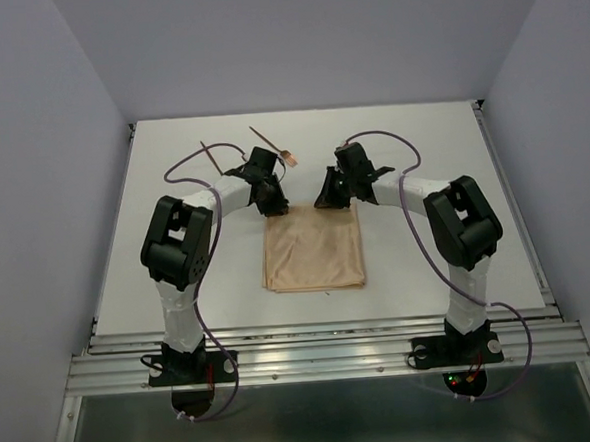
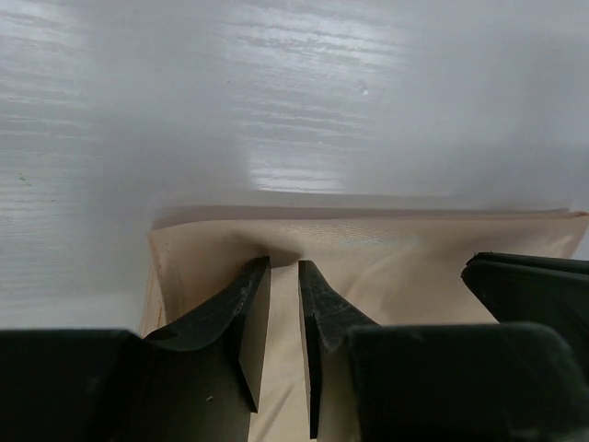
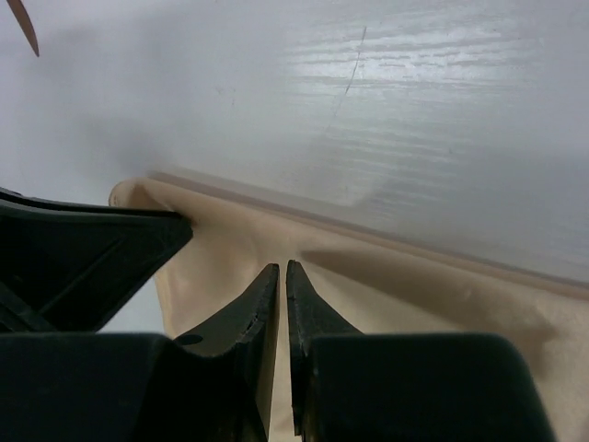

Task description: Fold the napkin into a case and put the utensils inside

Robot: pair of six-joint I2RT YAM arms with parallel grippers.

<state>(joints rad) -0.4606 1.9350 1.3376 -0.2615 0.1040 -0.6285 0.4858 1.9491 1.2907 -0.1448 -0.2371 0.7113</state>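
We saw 1 napkin (image 1: 313, 250), folded to a rectangle, flat at centre of the table (image 1: 421, 153). 2 utensils (image 1: 273, 145) lay beyond it, apart from the cloth: 1 forked, 1 plain. 2 arms met its far edge. L gripper (image 2: 283, 265) was at the left corner, jaws narrow, pinching bunched cloth. R gripper (image 3: 282, 267) was well in from the right corner, jaws nearly together, pinching too.

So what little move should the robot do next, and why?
Probably lift the far edge of the napkin and carry it toward the near edge. The left tool and the right tool both sit at that far edge with cloth puckered at their tips, so they seem to pinch it, and the napkin is wide and flat, not yet folded narrow.
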